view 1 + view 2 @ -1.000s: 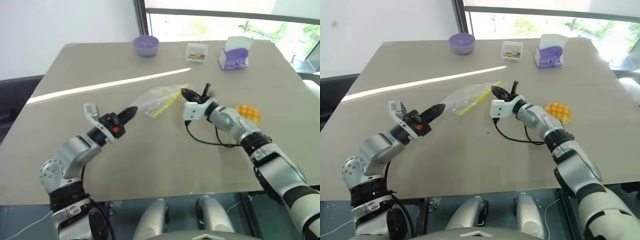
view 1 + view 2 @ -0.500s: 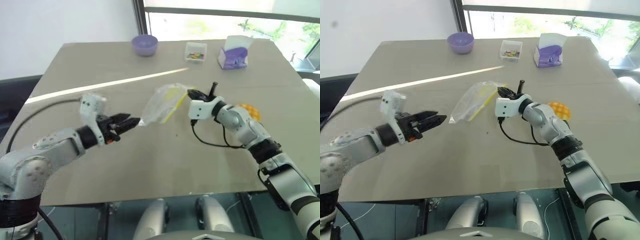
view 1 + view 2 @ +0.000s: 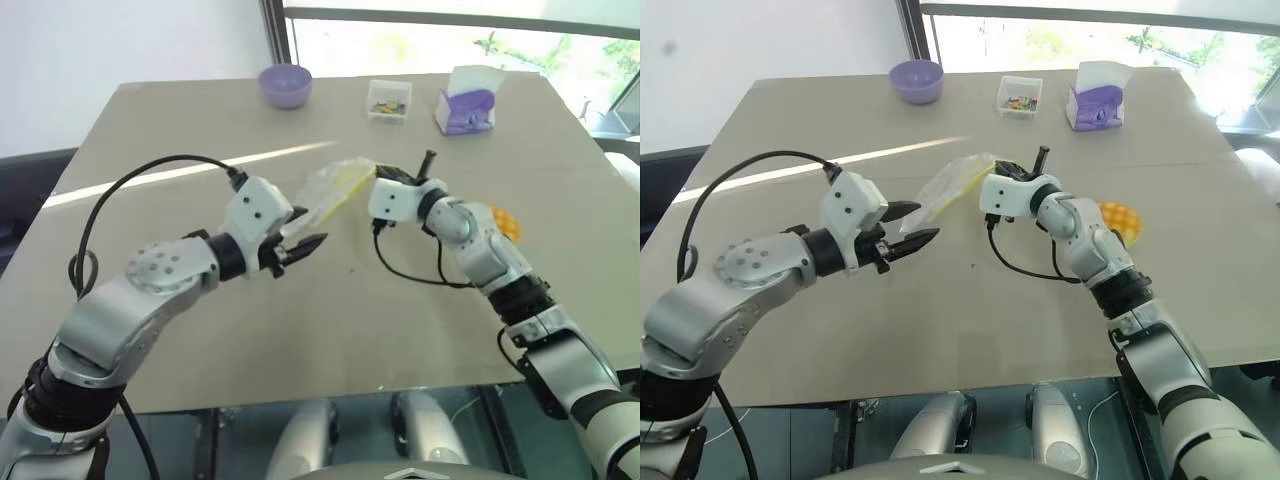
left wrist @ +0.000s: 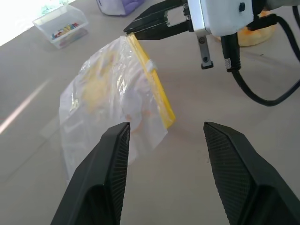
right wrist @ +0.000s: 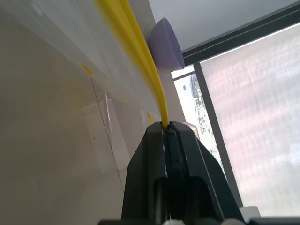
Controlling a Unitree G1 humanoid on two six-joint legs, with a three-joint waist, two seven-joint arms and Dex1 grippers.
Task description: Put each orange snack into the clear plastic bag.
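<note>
My right hand (image 3: 1012,167) is pressed together on the yellow seal strip of the clear plastic bag (image 3: 325,192), pinching it at one end and holding that end clear of the table (image 3: 180,140). The bag hangs from the pinch down toward my left side, with its long axis running along the seal strip, from my right hand down toward my left hand.

My left hand (image 3: 303,243) is spread, nothing between the fingers, tips pointing at the bag's lower free end and just beside it; I cannot tell contact from the head views. Judgement: the coming move turns on this line. My left hand is the nearer one to the free edge and would need to take the strip or the lip opposite my right-hand pinch so the mouth can be pulled open.

The orange snack (image 3: 505,223) lies on the table beyond my right forearm, well apart from the bag, not yet bagged.

View differences: the left wrist view shows the bag (image 4: 112,98) ahead of both fingers (image 4: 101,183), apart from them, and the strip's free end near the table. The right wrist view shows the strip (image 5: 133,56) entering the closed fingertips.
</note>
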